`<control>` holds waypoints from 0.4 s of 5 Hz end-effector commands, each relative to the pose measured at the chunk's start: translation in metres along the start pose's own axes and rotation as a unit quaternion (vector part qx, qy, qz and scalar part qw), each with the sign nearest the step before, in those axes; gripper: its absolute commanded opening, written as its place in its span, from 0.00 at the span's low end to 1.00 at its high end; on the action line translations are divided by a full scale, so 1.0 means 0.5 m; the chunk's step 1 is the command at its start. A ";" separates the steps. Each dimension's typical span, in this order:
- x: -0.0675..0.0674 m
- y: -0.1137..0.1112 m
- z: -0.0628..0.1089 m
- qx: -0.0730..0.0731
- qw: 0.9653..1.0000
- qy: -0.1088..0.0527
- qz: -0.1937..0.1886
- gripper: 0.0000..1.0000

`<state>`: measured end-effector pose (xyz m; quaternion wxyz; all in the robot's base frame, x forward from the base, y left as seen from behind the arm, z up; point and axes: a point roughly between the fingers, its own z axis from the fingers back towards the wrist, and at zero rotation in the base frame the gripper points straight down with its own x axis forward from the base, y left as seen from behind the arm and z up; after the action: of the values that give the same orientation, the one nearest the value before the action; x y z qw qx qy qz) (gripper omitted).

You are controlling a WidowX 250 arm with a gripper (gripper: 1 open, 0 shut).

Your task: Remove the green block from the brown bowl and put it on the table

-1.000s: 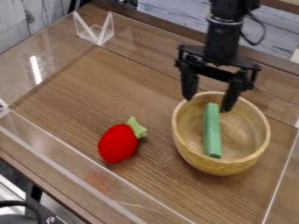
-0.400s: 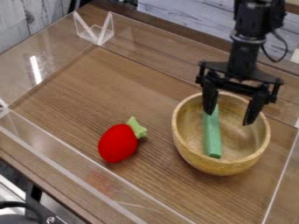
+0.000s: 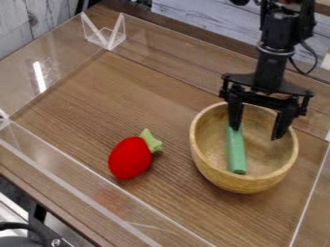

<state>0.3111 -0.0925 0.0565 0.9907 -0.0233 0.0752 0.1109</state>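
- Dark brown wood grain runs across the table (image 3: 77, 145) in front of you, and at its near left corner you have black cables (image 3: 33, 236) lying in loops.
- Left of the middle of the near half, you can see a red strawberry toy (image 3: 130, 158), its green leaf (image 3: 151, 140) pointing towards the far right. It sits well apart from the bowl's left side.
- Light tan and round, the brown bowl (image 3: 211, 167) stands near the table's right edge, and you look down into it past a thick rim.
- Inside that bowl is your green block (image 3: 236, 150), lying flat and lengthwise from near to far, left of the bowl's middle. Its near end reaches towards the near wall.
- Above the bowl's far part hangs your black claw (image 3: 267, 104), its fingers spread wide apart; you have nothing clamped between them. The arm (image 3: 276, 43) comes in from behind it.
- Clear acrylic walls (image 3: 206, 16) close off the table's far edge for you, and a small clear bracket (image 3: 106, 31) stands near the far left part.
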 end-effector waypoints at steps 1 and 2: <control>0.024 -0.007 0.009 -0.009 1.000 -0.019 0.022 1.00; 0.025 0.007 -0.012 -0.007 0.999 -0.018 0.039 1.00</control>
<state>0.3180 -0.0891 0.0496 0.9873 -0.0237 0.0673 0.1422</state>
